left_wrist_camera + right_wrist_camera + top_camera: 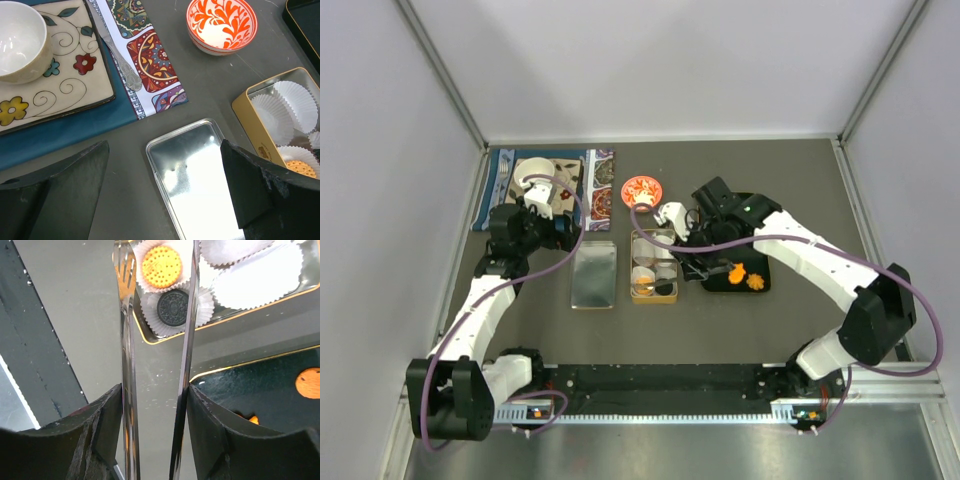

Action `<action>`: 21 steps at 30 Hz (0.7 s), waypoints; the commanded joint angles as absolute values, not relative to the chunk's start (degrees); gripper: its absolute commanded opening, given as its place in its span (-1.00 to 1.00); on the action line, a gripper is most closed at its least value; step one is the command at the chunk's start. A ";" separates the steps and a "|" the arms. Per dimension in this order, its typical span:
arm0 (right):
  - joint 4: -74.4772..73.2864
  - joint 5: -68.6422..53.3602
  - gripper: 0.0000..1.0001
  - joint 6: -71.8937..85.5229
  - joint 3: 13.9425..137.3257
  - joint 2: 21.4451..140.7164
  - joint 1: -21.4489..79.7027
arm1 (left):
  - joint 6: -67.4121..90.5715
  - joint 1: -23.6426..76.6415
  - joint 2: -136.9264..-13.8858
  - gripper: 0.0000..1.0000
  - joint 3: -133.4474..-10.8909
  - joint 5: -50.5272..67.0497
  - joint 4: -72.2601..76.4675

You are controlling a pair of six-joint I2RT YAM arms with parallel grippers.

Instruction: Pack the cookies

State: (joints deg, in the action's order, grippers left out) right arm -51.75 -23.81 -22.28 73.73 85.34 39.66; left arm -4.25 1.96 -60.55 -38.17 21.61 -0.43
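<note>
The right end effector (155, 395) is clenched on a pair of metal tongs (125, 340), whose tips stand apart over the corner of a gold tin (256, 131). Seen between the tips, a black cookie (173, 307) lies in a white paper cup (150, 315), and a round orange cookie (161, 266) lies in the cup just beside it. Other orange cookies (737, 270) lie on the black tray (260, 390) beside the tin. The left end effector (165, 146) hangs released above a silver lid (200, 200) on the desk (215, 85)
</note>
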 commanded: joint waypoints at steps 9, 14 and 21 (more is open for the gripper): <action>-49.04 -19.60 -0.07 -20.31 79.63 79.54 34.82 | -4.57 2.11 -59.85 0.98 -38.85 21.97 1.41; -48.52 -19.95 -0.10 -20.13 77.88 76.82 28.92 | -4.57 2.11 -59.94 0.98 -38.94 22.32 1.41; -48.34 -22.15 -0.11 -21.27 72.96 71.99 17.85 | -4.66 2.11 -59.59 0.98 -38.85 22.41 1.32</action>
State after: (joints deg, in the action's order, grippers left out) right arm -49.87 -20.49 -20.80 75.48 75.96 22.50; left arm -4.25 1.96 -60.53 -38.17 21.63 -0.45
